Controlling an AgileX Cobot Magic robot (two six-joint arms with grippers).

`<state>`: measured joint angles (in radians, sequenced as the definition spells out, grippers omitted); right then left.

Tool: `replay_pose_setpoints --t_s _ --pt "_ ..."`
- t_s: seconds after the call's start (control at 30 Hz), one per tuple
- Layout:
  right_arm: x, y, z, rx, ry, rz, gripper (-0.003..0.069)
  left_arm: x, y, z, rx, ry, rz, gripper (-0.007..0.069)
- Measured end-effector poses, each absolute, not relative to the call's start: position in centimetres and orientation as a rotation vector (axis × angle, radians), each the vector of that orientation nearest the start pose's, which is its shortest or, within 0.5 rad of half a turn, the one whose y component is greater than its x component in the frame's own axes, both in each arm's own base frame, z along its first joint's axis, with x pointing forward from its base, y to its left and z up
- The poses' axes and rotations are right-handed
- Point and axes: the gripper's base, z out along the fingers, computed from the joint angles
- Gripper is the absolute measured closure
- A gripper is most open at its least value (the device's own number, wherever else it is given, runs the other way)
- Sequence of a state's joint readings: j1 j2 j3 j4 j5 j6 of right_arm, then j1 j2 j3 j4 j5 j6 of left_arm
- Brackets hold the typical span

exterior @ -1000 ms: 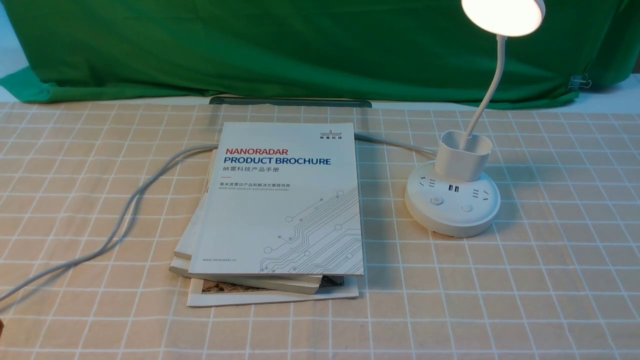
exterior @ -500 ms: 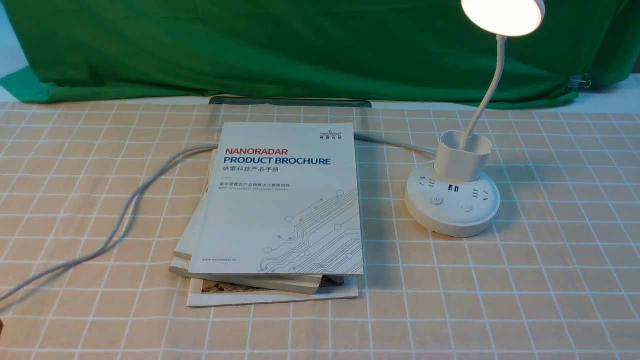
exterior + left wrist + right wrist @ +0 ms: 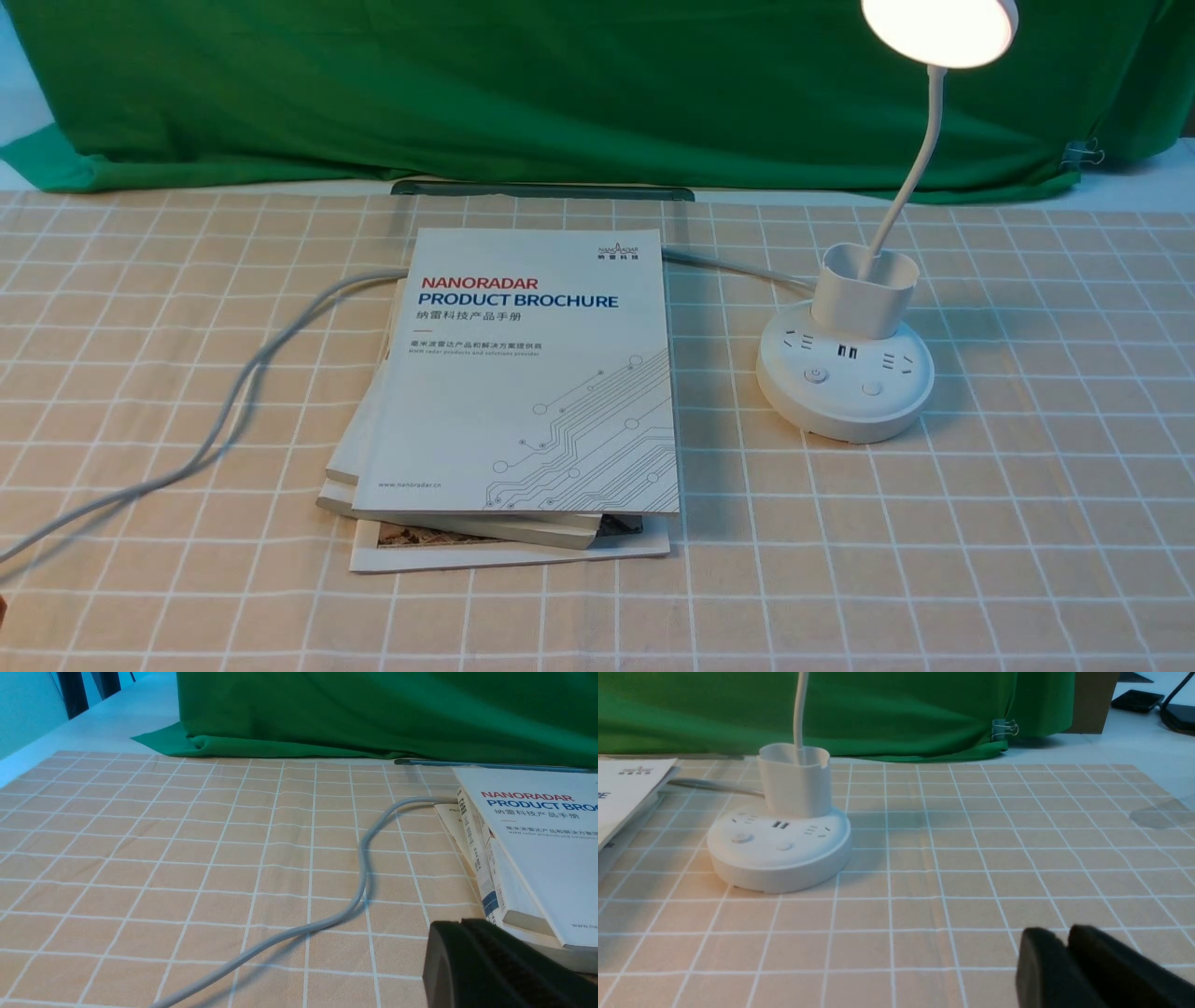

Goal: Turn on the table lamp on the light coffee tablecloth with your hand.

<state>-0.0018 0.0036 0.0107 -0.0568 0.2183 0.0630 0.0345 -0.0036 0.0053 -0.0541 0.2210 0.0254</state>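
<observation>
The white table lamp (image 3: 845, 378) stands on the light coffee tablecloth (image 3: 1027, 523) at the right, and its round head (image 3: 938, 28) glows. Two buttons (image 3: 816, 375) sit on the front of its base. In the right wrist view the lamp (image 3: 780, 849) lies some way ahead of my right gripper (image 3: 1066, 935). That gripper's black fingers lie together with only a small notch at the tips and hold nothing. My left gripper (image 3: 460, 921) is shut and empty, well above the cloth beside the books. Neither hand shows in the front view.
A stack of brochures and books (image 3: 532, 373) lies left of the lamp. The lamp's grey cable (image 3: 233, 401) runs behind the stack and curves off to the near left. A green backdrop cloth (image 3: 560, 84) hangs along the far edge, with a binder clip (image 3: 1004, 728).
</observation>
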Motion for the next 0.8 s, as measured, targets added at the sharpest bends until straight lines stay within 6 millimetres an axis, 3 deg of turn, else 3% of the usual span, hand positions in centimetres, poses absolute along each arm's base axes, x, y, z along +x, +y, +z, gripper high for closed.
replay_pose_setpoints --t_s 0.8 --pt "5.62 -0.12 18.96 0.018 1.716 -0.005 0.0477 5.56 0.08 19.16 -0.044 1.705 -0.005 0.0603"
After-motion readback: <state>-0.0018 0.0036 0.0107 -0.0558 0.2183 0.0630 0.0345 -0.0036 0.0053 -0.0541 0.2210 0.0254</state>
